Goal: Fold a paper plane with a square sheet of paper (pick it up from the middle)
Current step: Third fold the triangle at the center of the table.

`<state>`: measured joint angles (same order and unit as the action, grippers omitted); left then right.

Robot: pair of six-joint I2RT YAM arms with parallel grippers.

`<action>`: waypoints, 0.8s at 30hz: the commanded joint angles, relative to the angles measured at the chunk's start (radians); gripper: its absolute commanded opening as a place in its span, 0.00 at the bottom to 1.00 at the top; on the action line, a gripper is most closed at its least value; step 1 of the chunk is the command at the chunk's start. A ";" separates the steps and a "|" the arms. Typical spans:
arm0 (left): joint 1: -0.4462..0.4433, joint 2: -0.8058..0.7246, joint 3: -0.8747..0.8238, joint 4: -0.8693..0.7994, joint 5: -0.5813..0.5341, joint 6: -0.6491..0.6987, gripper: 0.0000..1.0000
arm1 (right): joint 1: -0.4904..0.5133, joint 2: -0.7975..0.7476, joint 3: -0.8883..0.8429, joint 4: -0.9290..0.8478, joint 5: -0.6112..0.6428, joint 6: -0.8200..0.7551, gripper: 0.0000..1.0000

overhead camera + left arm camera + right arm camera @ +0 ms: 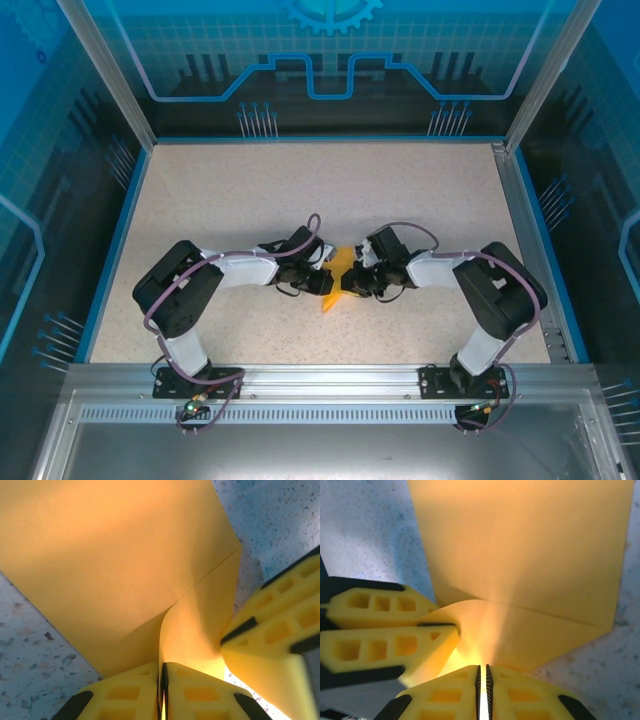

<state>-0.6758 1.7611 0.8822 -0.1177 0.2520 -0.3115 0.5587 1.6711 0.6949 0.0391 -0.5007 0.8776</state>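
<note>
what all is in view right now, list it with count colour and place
square sheet of paper: one, orange-yellow, partly folded, mid-table between the grippers
table: one, speckled beige, blue-edged
backdrop walls: blue printed panels, far and side edges
metal rail: one, silver, near edge under the arm bases
arms: two, black and white with purple cables, left arm, right arm
left gripper: yellow fingers, shut on the paper
right gripper: yellow fingers, slightly open at the paper
</note>
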 commanded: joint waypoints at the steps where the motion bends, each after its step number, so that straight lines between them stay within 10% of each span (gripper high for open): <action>1: 0.004 0.034 -0.001 -0.020 -0.003 0.017 0.13 | 0.025 -0.040 -0.025 0.030 0.001 0.029 0.14; 24: 0.004 0.034 -0.005 -0.021 0.001 0.020 0.13 | 0.086 -0.027 -0.057 0.086 0.047 0.072 0.13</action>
<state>-0.6758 1.7611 0.8822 -0.1177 0.2523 -0.3111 0.6239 1.6920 0.6628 0.1345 -0.4709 0.9375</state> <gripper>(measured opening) 0.127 0.123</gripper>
